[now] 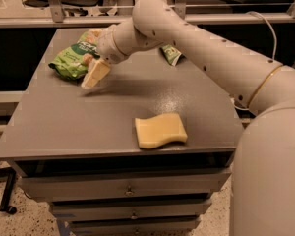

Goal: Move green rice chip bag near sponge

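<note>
The green rice chip bag (pixel 72 59) lies at the back left of the grey table (pixel 64 127). It is puffy and light green with a dark green label. The pale yellow sponge (pixel 161 130) lies flat near the table's front edge, right of the middle. My gripper (pixel 95 75) hangs just above the table at the bag's right front corner, close to it or touching it, and points down and to the left. My arm reaches in from the right and hides part of the bag's right side.
A smaller creased green bag (pixel 171 54) lies at the back of the table, partly hidden behind my arm. A pale yellowish finger of my gripper shows at the back end of the rice chip bag. Drawers (pixel 128 188) sit below the tabletop.
</note>
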Available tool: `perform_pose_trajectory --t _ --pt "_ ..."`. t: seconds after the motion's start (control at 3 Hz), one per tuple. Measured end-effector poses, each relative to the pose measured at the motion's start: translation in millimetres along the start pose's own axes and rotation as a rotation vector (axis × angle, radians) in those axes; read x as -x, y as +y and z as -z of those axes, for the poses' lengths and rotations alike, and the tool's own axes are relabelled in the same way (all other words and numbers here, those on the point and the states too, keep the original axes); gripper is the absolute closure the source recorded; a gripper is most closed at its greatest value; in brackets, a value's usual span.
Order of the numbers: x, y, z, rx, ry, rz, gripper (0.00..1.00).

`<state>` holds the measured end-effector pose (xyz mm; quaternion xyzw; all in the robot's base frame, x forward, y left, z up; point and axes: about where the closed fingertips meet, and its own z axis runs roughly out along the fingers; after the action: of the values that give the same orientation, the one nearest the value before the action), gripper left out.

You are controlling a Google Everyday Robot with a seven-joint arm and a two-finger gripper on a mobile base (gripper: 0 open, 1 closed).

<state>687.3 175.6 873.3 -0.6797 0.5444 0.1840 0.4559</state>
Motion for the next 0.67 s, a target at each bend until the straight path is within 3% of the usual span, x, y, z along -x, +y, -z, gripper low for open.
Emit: perform_pose_trajectory --t 0.67 --pt "2 -24 -23 -0.008 -0.037 -0.099 0.00"
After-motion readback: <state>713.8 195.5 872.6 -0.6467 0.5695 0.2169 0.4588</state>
